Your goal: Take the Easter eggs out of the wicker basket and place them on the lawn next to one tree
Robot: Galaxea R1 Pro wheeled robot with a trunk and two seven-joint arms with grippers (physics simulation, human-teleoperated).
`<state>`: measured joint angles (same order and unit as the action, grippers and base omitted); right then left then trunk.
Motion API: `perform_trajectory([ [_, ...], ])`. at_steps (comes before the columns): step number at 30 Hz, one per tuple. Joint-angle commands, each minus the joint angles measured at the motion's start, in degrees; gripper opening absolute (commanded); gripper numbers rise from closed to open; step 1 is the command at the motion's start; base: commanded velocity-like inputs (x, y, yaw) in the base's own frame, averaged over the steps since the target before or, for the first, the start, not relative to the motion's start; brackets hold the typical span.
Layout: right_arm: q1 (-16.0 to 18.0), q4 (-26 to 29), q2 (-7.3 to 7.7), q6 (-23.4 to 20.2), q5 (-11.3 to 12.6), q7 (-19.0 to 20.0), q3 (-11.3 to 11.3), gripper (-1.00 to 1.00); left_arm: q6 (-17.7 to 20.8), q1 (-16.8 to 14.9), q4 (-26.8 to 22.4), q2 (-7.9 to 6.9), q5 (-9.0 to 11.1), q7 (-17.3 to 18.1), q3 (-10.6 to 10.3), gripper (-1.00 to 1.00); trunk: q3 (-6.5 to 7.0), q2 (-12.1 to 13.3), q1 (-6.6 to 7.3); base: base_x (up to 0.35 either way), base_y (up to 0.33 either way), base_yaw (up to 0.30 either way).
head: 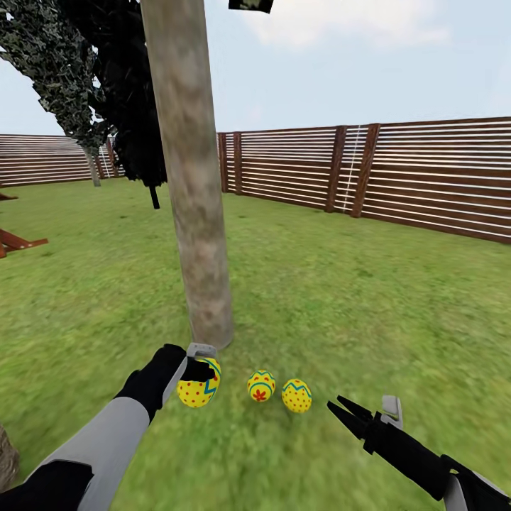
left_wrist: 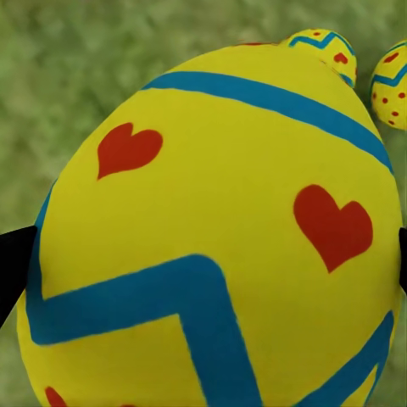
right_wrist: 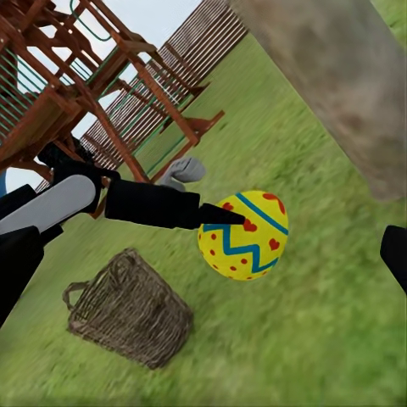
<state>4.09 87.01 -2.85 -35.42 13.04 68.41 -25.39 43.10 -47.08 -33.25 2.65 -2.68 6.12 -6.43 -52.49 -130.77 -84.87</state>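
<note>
Head view: left pincer (head: 199,370) clamped on egg one (head: 198,387) low over the lawn (head: 341,298) at the tree (head: 190,177) base, eggs two (head: 261,386) and three (head: 297,396) on grass just beside; right pincer (head: 343,409) empty, slightly parted. Left wrist: held egg (left_wrist: 212,237) between both fingers, long axis across them. Right wrist: wicker basket (right_wrist: 131,309) looks empty, so three eggs, one tree, one basket.

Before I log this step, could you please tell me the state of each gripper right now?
Left gripper: shut on the Easter egg, held near the tree trunk.
Right gripper: open, holding nothing, above the lawn.
</note>
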Motion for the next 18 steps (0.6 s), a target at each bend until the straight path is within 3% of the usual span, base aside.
perform_trajectory([
  [1,0.0,0.0,-0.05,-0.5,0.1,0.2,-0.1,1.00,0.2,0.0,-0.1,-0.02,-0.3,0.3,-0.1,-1.00,-0.24,-0.4,-0.21,0.000,0.000,0.000],
  [18,0.0,-0.1,-0.05,-0.5,0.1,0.1,-0.1,1.00,0.0,0.0,-0.1,-0.02,-0.3,0.3,-0.1,-1.00,-3.29,-7.3,-3.95,0.000,0.000,0.000],
])
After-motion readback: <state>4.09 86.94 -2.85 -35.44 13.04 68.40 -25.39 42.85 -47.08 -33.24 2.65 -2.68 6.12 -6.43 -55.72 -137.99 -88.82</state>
